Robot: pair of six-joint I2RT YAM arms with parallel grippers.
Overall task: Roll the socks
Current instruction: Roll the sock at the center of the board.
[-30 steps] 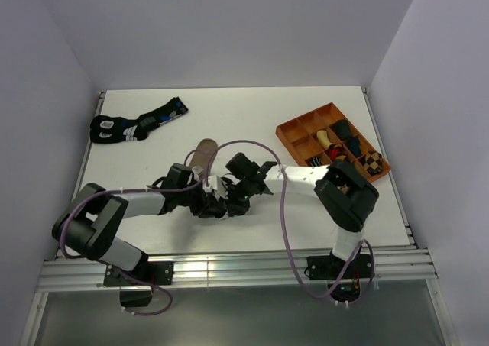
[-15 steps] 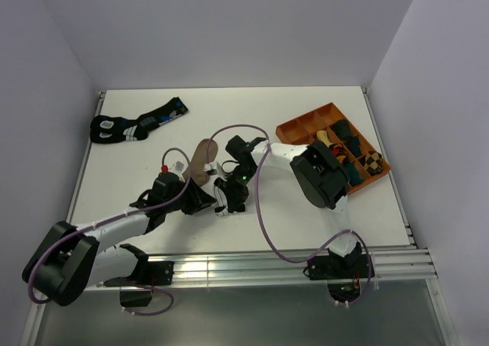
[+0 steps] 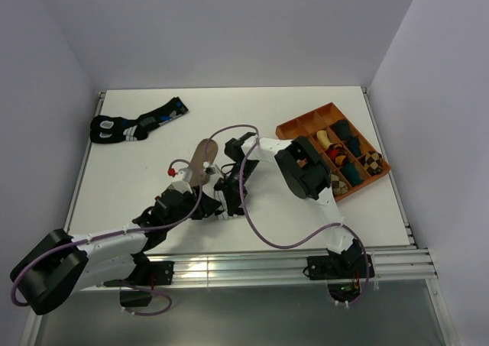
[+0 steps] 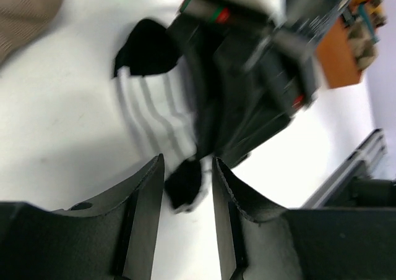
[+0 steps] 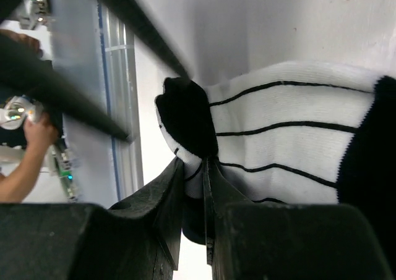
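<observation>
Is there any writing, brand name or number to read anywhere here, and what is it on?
No readable text in any view.
black socks: blue and white marks, too small to read as letters.
white striped sock: only black stripes, no lettering.
orange tray: no label visible.

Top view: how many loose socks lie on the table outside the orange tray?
3 distinguishable: the tan sock at centre, the white striped sock just nearer, mostly hidden in that view, and the black patterned sock at far left, which may be two stacked.
</observation>
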